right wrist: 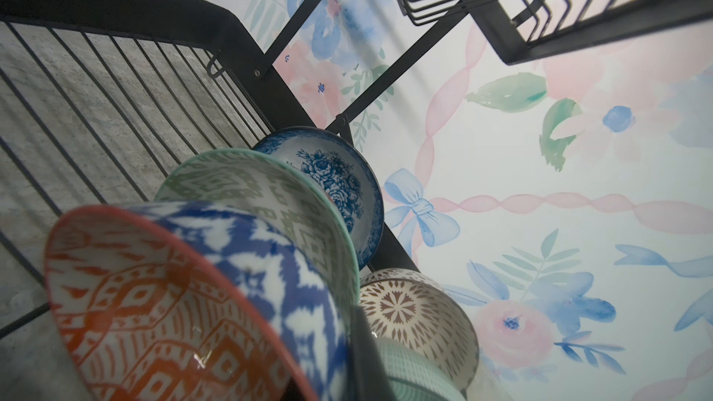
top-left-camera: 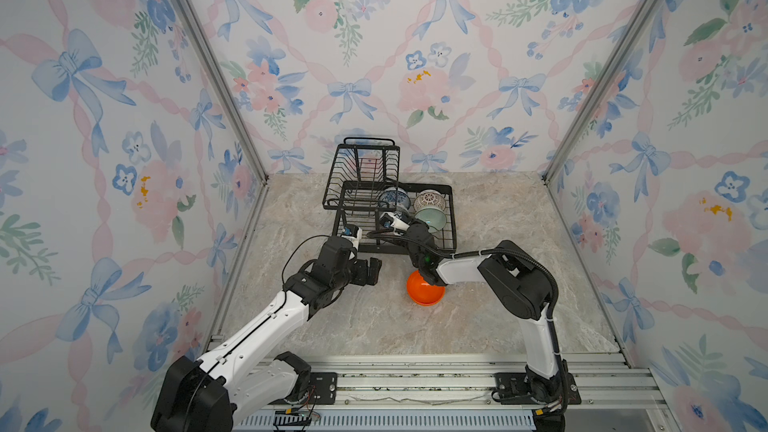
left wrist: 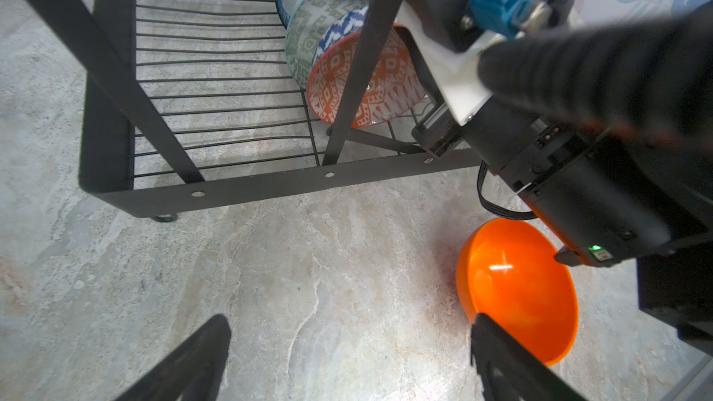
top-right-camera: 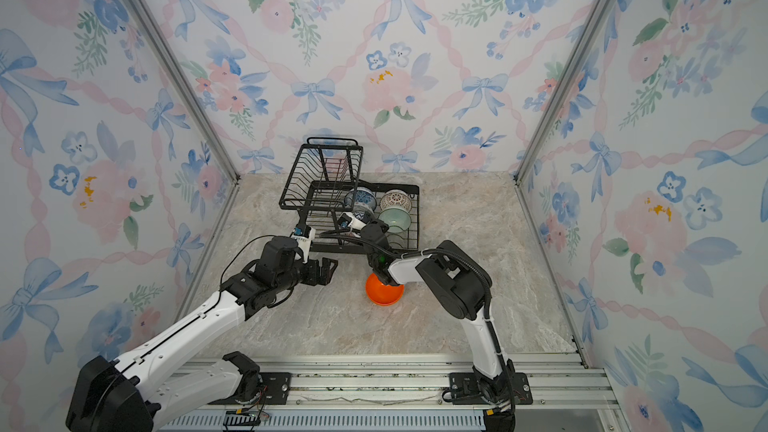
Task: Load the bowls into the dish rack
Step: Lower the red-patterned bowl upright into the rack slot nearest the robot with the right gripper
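I count five bowls (top-left-camera: pixel 429 201) in the dish rack (top-left-camera: pixel 453 218), my right gripper (top-left-camera: pixel 415 224) pinching the orange-white bowl (right wrist: pixel 154 310); the plain orange bowl (top-left-camera: pixel 424 295) sits unloaded on the table (top-left-camera: pixel 332 326) beside my wide-spread left gripper (left wrist: pixel 349 320).

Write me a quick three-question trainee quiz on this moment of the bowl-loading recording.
1. How many bowls are inside the dish rack?
2. Where is the plain orange bowl? A) in the rack's top basket B) on the table, in front of the rack C) held between the left fingers
3. True or false: the left gripper has its fingers open and holds nothing.
Key: 1. Five, all in the lower tray. 2. B. 3. True.
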You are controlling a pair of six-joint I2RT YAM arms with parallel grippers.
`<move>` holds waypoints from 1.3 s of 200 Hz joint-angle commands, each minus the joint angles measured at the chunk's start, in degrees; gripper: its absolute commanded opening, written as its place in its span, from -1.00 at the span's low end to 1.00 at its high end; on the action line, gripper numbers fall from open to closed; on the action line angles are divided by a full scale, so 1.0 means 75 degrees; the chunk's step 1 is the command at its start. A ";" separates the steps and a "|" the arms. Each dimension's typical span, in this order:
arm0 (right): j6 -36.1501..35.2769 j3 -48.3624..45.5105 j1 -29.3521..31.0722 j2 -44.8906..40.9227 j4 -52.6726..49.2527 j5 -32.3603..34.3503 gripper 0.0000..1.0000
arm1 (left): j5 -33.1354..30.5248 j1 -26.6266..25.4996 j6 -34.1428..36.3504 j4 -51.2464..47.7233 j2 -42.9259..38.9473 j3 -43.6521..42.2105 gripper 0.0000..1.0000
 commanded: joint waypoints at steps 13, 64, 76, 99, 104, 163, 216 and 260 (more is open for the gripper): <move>0.0112 0.0259 0.0151 0.0174 -0.0595 -0.0323 -0.91 | 0.0101 0.0057 -0.0093 0.0038 -0.0097 -0.0079 0.96; 0.0142 0.0397 0.0200 0.0313 -0.0671 -0.0244 -0.86 | 0.0089 0.0057 -0.0110 0.0037 -0.0123 -0.0126 0.96; 0.0151 0.0375 0.0200 0.0306 -0.0663 -0.0245 -0.81 | 0.0083 0.0057 -0.0115 0.0040 -0.0181 -0.0157 0.96; 0.0128 0.0338 0.0208 0.0304 -0.0670 -0.0247 -0.64 | 0.0066 0.0057 -0.0132 0.0032 -0.0249 -0.0218 0.96; 0.0120 0.0329 0.0203 0.0301 -0.0664 -0.0247 -0.62 | 0.0060 0.0057 -0.0144 0.0030 -0.0258 -0.0226 0.96; 0.0116 0.0232 0.0221 0.0218 -0.0672 -0.0247 -0.56 | 0.0101 0.0056 -0.0204 0.0037 -0.0500 -0.0309 0.96; 0.0163 0.0092 0.0233 0.0128 -0.0617 -0.0258 -0.41 | 0.0123 0.0057 -0.0256 0.0032 -0.0524 -0.0372 0.96; 0.0198 0.0004 0.0227 0.0011 -0.0652 -0.0281 -0.23 | 0.0135 0.0055 -0.0259 0.0030 -0.0452 -0.0349 0.96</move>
